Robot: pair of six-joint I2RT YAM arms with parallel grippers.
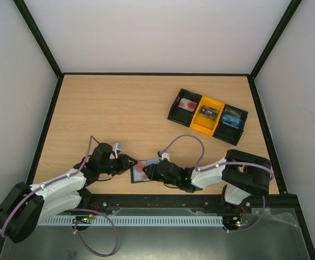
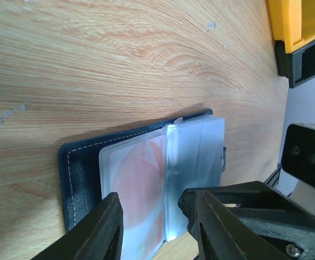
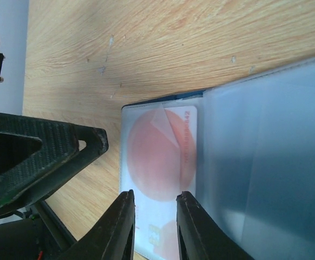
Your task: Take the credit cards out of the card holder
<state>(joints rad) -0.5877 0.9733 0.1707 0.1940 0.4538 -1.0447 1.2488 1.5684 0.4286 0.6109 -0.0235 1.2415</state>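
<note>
Risk first: right gripper (image 3: 153,230) has its fingers set narrow, straddling the bottom edge of the pinkish-white card (image 3: 157,162), which sits in a clear sleeve of the open card holder (image 2: 79,179). I can't tell if it's pinching the card, card plus sleeve, or just resting on top. If it has the sleeve too, a pull drags the whole holder across the table (image 1: 119,108) instead of freeing the card.

Left gripper (image 2: 152,227) is released, fingers spread either side of the sleeve edge at the bottom of its view. It clamps nothing, so I judge nothing pins the holder down.

Both arms reach low and inward and meet nose to nose at bottom centre of the top view. Wrists are close, collision margin looks thin. Holder lies flat there, well apart from the tray (image 1: 174,114) at upper right. Dark card visible in the tray's yellow middle compartment.
</note>
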